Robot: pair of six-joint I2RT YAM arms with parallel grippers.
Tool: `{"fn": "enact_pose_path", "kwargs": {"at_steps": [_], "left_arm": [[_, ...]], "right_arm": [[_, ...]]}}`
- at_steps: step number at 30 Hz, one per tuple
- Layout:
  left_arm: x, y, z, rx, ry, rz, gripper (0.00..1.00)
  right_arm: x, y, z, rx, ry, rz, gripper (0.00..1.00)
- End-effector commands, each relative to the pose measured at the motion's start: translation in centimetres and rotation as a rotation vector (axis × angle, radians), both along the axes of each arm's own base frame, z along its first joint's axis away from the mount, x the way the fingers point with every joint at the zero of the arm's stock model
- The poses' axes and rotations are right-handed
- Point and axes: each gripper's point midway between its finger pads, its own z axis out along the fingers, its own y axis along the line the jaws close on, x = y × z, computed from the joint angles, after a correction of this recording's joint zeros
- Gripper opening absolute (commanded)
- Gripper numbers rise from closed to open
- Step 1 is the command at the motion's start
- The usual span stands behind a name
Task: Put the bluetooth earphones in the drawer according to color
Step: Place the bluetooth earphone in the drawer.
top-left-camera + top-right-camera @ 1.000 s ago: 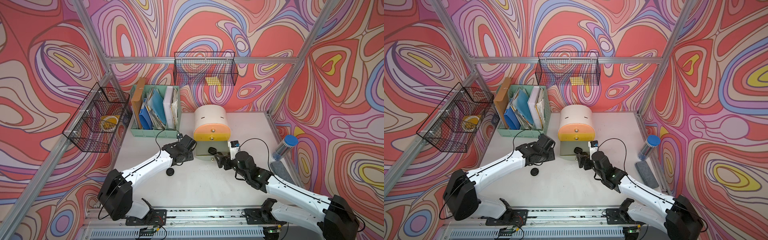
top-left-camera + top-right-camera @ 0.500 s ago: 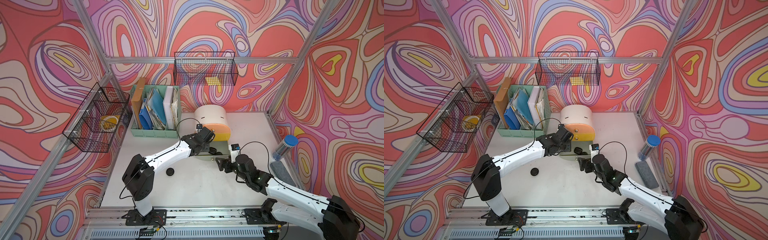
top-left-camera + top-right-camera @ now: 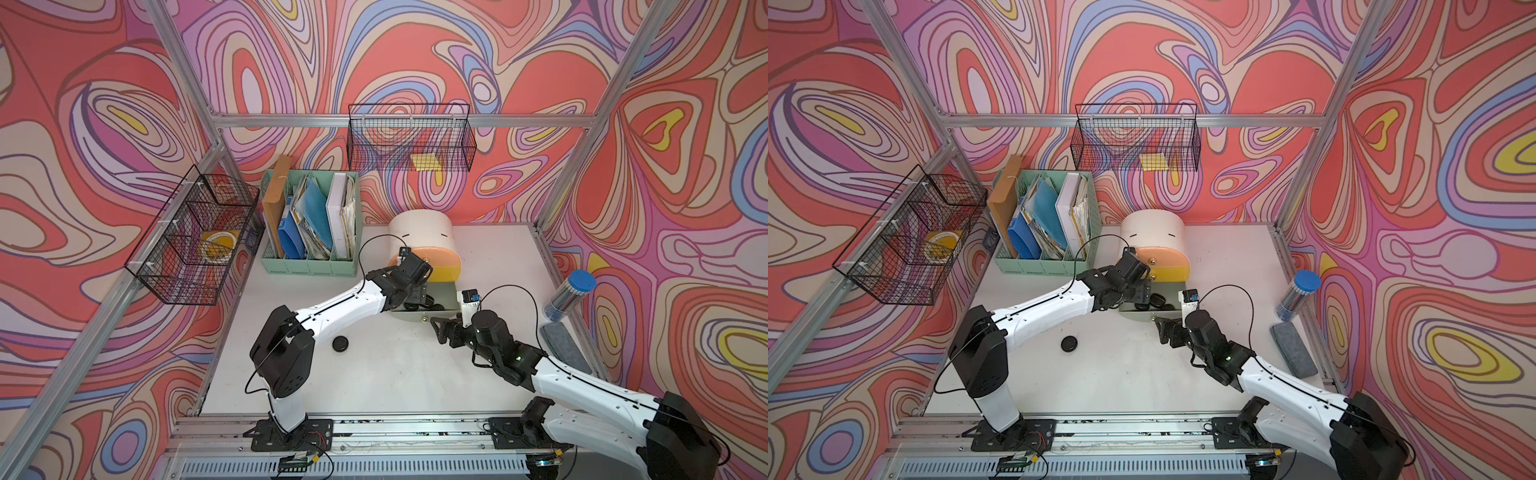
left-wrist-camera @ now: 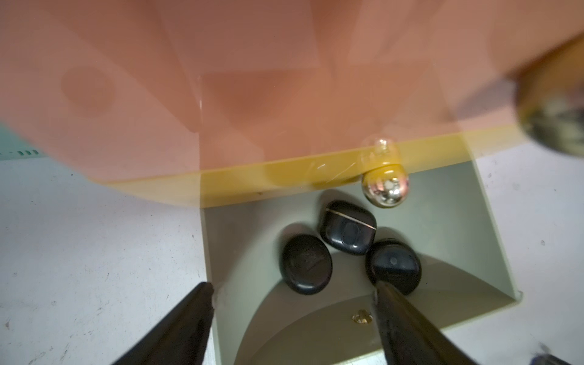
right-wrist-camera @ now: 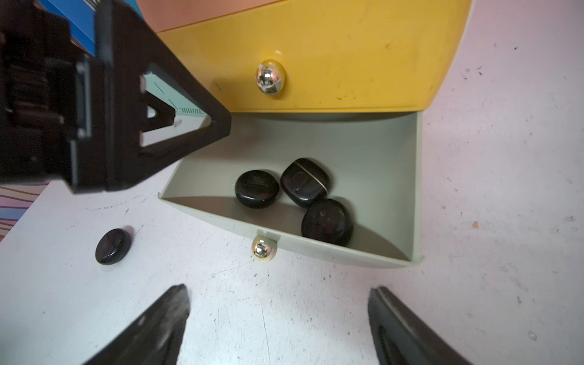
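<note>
The left jaws, wide and empty, are best lifted straight clear of the drawer (image 4: 240, 240) and three cases (image 4: 347, 232) below them.

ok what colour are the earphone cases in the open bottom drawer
Black, all three earphone cases; clearest in the right wrist view, inside the grey-green drawer.

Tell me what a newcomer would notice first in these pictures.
The pale grey-green bottom drawer stands pulled out from the little chest, with three black earphone cases lying inside. The left tool hangs open just above it, and one more black case sits alone on the white table.
</note>
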Motion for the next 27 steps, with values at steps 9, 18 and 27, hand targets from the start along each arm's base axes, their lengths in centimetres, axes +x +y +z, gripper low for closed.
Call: {"fn": "enact_pose_path", "kwargs": {"at_steps": [9,18,27], "left_arm": [[-4.0,4.7,3.4,-0.034,-0.056,-0.014,0.98],[-8.1,11.9,-1.9,-0.04,0.032,0.144,0.98],[-11.3,17.7,-7.6,-0.006,0.148,0.268,0.98]], "right_arm": [[-0.7,0.8,0.1,0.065,0.0,0.049,0.93],[-1.3,1.7,-0.4,0.091,0.016,0.103,0.93],[-1.7,1.6,-0.3,0.089,0.024,0.116,0.93]]}}
